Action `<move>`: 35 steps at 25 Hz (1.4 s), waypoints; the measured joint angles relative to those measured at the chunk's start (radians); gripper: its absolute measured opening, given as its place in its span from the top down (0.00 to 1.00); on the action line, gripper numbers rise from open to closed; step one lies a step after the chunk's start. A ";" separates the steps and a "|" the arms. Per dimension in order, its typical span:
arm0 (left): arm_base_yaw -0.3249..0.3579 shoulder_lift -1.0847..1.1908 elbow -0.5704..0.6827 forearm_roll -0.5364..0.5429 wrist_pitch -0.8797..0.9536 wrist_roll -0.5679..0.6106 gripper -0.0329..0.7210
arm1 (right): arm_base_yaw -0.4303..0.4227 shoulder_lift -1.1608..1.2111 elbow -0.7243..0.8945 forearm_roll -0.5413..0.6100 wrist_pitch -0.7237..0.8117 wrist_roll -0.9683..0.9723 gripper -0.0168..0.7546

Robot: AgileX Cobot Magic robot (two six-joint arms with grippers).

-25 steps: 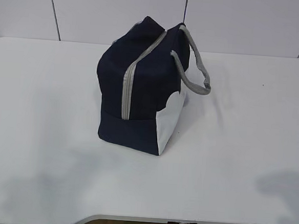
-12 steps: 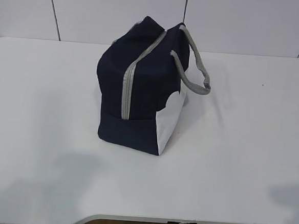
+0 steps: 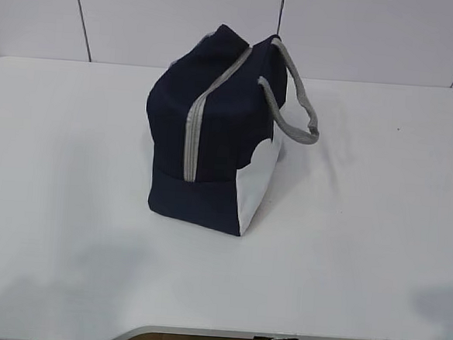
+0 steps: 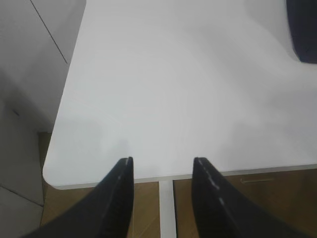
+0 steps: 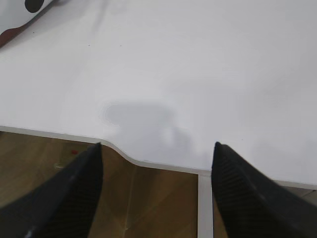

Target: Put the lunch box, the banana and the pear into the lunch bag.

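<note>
The lunch bag (image 3: 213, 134) is seen standing upright on the white table (image 3: 362, 226), just left of the centre of the exterior frame and toward its upper half. Its grey zipper (image 3: 192, 136) is run closed down the navy face, a white side panel (image 3: 257, 184) is shown on the lower right of the bag, and the grey strap handles (image 3: 297, 105) are draped to the right of its top. In the left wrist view only a dark corner of the bag (image 4: 303, 29) is caught at the upper right edge. The lunch box, the banana and the pear are not shown in any view. The left gripper (image 4: 162, 173) is held at the bottom of its frame, above the near table edge — its two dark fingers (image 4: 121, 198) are parted with nothing between them. The right gripper (image 5: 156, 163) is likewise placed at the bottom of its frame over the table edge, its fingers (image 5: 237, 188) spread wide and empty — brown flooring (image 5: 148, 198) is visible beneath. Neither gripper appears in the exterior view.
</note>
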 joint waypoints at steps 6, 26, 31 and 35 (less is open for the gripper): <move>0.000 0.000 0.000 0.000 0.000 0.000 0.57 | 0.000 -0.001 0.000 0.000 0.000 0.000 0.27; 0.000 0.000 0.000 0.000 0.000 0.000 0.61 | 0.000 -0.001 0.000 0.028 0.001 0.017 0.27; 0.000 0.000 0.000 0.000 0.000 0.000 0.62 | 0.000 -0.001 0.000 0.037 0.001 0.037 0.27; 0.000 0.000 0.000 0.000 0.000 0.000 0.63 | 0.000 -0.001 0.000 0.038 0.001 0.047 0.27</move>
